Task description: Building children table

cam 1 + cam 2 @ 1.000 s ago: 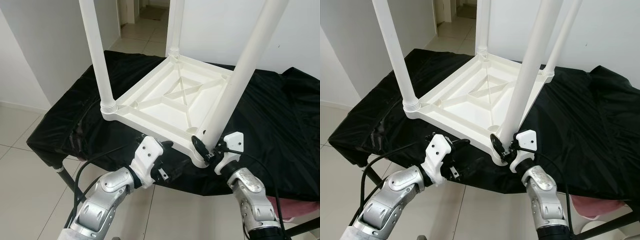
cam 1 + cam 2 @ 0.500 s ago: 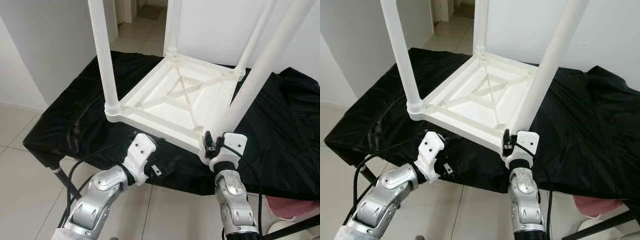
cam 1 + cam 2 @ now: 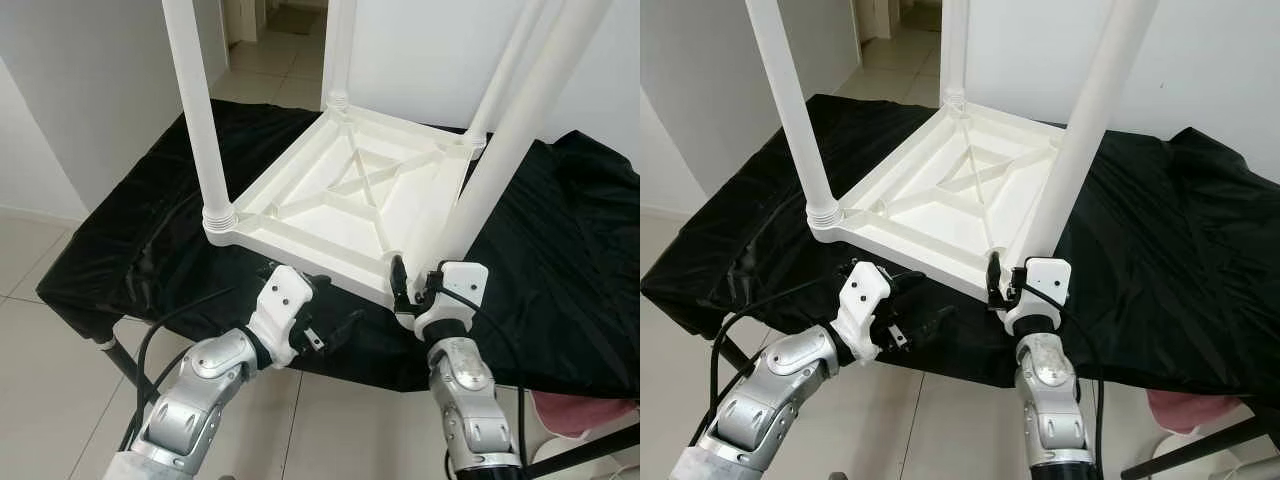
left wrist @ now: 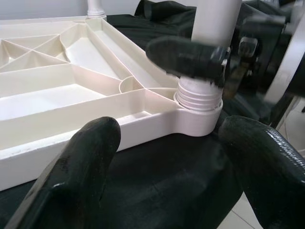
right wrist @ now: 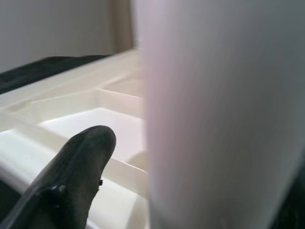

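One white children's table (image 3: 350, 205) lies upside down on the black-covered table (image 3: 560, 280), toward its near edge, with four white legs (image 3: 195, 110) standing up from its corners. Two grippers are at work. The right gripper (image 3: 413, 287) is at the near right leg (image 3: 500, 150), fingers (image 5: 71, 171) open around its base. The left gripper (image 3: 335, 325) hovers just below the near edge, fingers (image 4: 81, 171) spread. The left wrist view shows the leg's ribbed collar (image 4: 198, 95) seated in its corner socket; the right wrist view shows that leg blurred.
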You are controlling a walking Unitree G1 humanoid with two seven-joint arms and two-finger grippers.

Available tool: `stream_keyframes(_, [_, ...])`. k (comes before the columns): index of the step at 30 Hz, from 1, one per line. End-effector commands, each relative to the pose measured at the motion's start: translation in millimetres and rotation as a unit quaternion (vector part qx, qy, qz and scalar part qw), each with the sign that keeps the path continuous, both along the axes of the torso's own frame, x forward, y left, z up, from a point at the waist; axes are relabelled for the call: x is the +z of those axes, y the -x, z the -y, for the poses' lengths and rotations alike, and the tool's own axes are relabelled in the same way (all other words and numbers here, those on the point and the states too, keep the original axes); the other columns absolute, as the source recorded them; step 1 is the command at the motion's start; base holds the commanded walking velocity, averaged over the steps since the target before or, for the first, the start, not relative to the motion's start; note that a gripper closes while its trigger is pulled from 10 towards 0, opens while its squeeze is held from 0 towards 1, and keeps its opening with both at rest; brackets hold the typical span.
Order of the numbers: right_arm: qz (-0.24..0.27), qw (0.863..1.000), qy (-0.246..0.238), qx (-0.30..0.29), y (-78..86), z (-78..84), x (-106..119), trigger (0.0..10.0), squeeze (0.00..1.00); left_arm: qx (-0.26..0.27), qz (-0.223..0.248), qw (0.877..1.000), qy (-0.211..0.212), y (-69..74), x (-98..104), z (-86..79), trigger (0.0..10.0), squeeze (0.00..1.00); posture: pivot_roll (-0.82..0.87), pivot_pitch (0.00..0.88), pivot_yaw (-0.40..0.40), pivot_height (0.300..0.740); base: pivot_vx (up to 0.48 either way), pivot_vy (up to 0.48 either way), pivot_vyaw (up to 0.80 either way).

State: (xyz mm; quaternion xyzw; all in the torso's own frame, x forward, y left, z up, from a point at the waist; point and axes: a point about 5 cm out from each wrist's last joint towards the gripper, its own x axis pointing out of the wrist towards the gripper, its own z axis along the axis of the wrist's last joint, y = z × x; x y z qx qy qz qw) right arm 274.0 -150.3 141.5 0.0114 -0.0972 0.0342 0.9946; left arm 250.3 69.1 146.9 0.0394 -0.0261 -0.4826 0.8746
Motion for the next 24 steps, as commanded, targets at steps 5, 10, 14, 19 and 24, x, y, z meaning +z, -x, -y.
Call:
stream_keyframes(5, [-0.005,0.993,0.009,0.114,3.9,10.4,-0.9,10.0,0.91,-0.024,-0.008,1.0,-0.006,3.5,-3.0,3.2,10.0,0.0,-0.02,0.065,-0.014,0.74,0.0,0.0,0.0])
stream_keyframes(10, [-0.015,0.972,0.05,0.228,4.6,24.9,-1.2,10.0,0.0,-0.029,0.001,0.999,-0.024,2.6,-3.1,1.1,10.0,0.0,-0.01,0.074,-0.01,0.74,0.0,0.0,0.0])
stream_keyframes(14, [-0.026,0.962,0.07,0.261,-0.8,34.0,-0.7,10.0,0.0,-0.03,0.003,0.999,-0.027,1.7,-2.0,-0.9,10.0,0.0,-0.01,0.076,-0.011,0.74,0.0,0.0,0.0])
stream_keyframes(19, [-0.037,0.953,0.096,0.285,-8.1,38.7,-3.0,10.0,0.0,-0.026,0.006,0.999,-0.027,-2.2,0.0,-0.8,10.0,0.0,0.0,0.075,-0.008,0.74,0.0,0.0,0.0])
stream_keyframes(24, [-0.047,0.948,0.105,0.297,-15.4,39.2,-8.9,0.0,0.0,-0.026,0.01,0.999,-0.03,-0.8,1.4,-1.2,10.0,0.0,0.01,0.072,-0.003,0.74,0.0,0.0,0.0])
